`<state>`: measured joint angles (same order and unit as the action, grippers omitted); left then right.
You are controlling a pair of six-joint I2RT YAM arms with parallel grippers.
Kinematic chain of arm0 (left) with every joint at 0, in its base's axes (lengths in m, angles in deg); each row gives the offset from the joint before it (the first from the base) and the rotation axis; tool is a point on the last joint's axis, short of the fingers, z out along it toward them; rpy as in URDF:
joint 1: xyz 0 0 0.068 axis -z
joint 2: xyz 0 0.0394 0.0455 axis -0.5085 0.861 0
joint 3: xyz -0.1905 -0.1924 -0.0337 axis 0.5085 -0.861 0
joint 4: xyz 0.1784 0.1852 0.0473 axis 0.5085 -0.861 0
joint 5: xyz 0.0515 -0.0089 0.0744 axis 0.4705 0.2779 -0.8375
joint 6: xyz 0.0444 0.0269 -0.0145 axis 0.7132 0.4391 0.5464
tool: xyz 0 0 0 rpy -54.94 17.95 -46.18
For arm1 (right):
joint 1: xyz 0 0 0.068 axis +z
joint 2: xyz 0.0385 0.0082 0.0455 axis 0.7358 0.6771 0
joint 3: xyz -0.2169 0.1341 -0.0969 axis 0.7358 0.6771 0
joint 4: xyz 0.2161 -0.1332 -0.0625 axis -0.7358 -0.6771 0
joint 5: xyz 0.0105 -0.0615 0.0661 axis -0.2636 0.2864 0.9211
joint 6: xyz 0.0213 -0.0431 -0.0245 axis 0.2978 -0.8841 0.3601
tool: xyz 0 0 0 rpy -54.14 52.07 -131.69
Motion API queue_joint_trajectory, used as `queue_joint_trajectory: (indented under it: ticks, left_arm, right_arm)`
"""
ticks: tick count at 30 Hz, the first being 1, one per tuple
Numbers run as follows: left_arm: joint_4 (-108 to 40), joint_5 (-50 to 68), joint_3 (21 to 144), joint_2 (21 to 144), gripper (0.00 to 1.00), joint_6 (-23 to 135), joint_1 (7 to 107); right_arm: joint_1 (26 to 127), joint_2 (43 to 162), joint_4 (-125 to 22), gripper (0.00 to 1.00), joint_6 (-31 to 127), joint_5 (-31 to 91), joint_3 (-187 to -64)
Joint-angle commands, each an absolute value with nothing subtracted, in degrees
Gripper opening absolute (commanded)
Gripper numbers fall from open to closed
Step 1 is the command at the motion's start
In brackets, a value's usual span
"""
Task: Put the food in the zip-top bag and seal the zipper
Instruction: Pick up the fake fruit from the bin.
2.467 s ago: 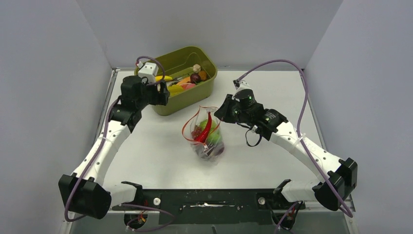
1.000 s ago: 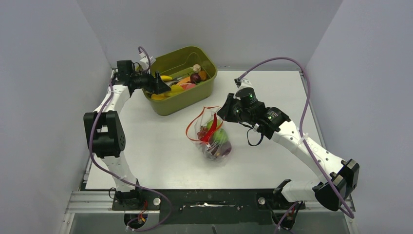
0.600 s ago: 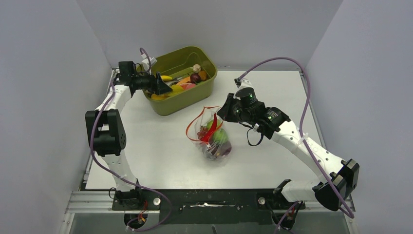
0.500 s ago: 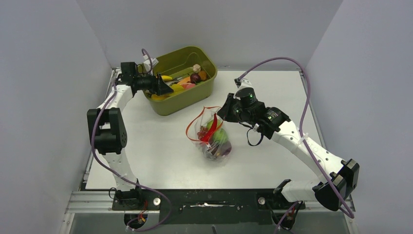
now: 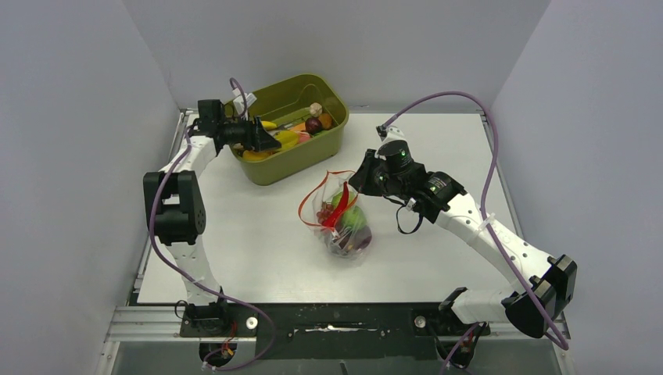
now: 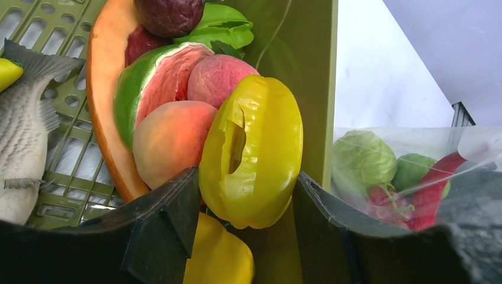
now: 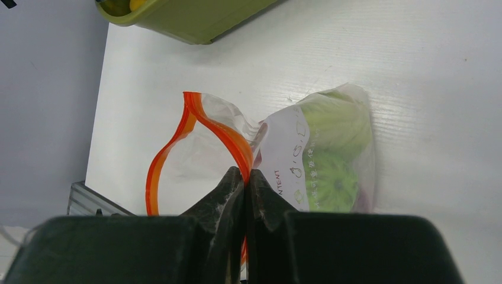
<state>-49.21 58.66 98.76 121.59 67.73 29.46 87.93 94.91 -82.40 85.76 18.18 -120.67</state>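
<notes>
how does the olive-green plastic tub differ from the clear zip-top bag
The olive-green plastic tub is opaque and boxy; the clear soft zip-top bag is see-through and slumped. The tub stands unheld, the left gripper inside it; the bag's red-orange rim is pinched by the right gripper. Both hold toy food.

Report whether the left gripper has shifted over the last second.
Yes. The left gripper has edged rightward in the top view, farther over the olive-green tub, which has stayed put. Its fingers flank a yellow toy fruit.

Plain grey walls (image 5: 344, 39) on three sides; white table (image 5: 258, 258); black rail (image 5: 336, 319) along its near edge
</notes>
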Motion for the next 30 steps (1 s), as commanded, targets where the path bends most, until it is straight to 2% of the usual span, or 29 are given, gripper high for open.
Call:
queue_joint_trajectory:
  ticks: [1,7,11,21,30]
  left_arm:
    - [-44.3,60.7,100.0,118.1,0.31,65.1,29.3]
    - [-39.4,58.1,97.3,114.7,0.27,62.0,29.2]
    - [-34.8,56.0,94.6,111.7,0.29,57.2,28.7]
    - [-32.8,46.3,90.2,102.7,0.23,54.3,28.6]
    - [-41.9,36.2,86.6,90.0,0.23,54.6,33.6]
  right_arm:
    - [87.9,92.1,-78.6,0.00,85.8,17.0,-122.2]
    - [87.9,90.9,-78.1,0.00,86.0,17.0,-120.7]
    - [88.0,90.1,-77.9,0.00,86.4,16.9,-120.1]
    - [88.1,87.5,-77.3,0.00,88.7,16.4,-117.4]
    - [88.4,87.9,-75.5,0.00,89.1,17.7,-118.6]
